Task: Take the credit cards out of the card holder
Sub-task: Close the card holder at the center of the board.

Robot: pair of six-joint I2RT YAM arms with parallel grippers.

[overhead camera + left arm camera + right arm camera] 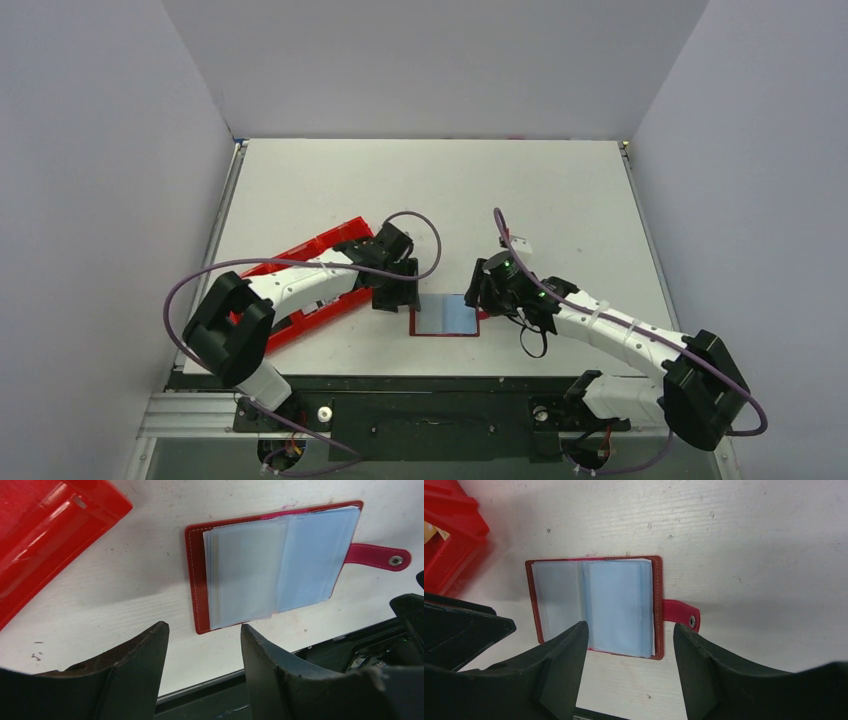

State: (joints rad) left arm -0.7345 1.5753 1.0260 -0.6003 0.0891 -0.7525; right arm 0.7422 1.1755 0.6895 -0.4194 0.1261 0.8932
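Both grippers (202, 627) (630, 626) open beside card holder (445, 318).

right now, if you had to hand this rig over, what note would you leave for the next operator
Left hand: open, empty, by the card holder's left edge.
Right hand: open, empty, by its right edge.
Card holder: lying open on the table between the hands, clear pockets up, strap unfastened; red tray to its left.
Done: holder is open.
Left: no credit cards plainly in view, and the pockets are too cloudy to tell what they hold; cards remain to be pulled out.
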